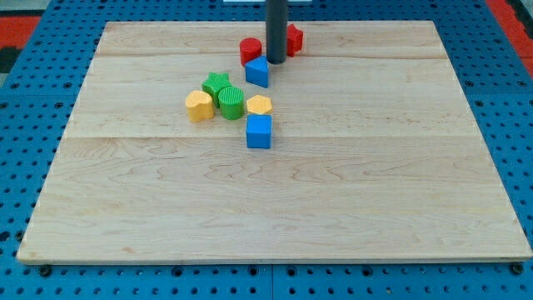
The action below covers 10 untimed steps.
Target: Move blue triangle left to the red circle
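The blue triangle lies near the view's top centre of the wooden board. The red circle sits just above and slightly left of it, almost touching. My tip stands right against the blue triangle's upper right side, just right of the red circle. The dark rod rises out of the view's top and hides part of another red block behind it.
A cluster lies below the triangle: a green star, a green cylinder, a yellow heart, a yellow hexagon and a blue cube. A blue pegboard surrounds the board.
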Each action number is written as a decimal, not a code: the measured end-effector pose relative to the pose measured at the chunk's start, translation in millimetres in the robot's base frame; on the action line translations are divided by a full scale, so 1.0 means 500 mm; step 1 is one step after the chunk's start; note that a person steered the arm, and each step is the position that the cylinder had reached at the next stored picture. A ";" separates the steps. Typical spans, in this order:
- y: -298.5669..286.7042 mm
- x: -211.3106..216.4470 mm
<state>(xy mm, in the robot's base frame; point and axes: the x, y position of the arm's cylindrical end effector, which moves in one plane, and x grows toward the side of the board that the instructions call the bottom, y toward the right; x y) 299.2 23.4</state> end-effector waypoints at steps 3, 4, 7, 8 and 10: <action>-0.166 -0.046; -0.259 -0.047; -0.109 -0.050; -0.011 0.029; -0.122 0.058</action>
<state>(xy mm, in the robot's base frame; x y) 328.3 -37.5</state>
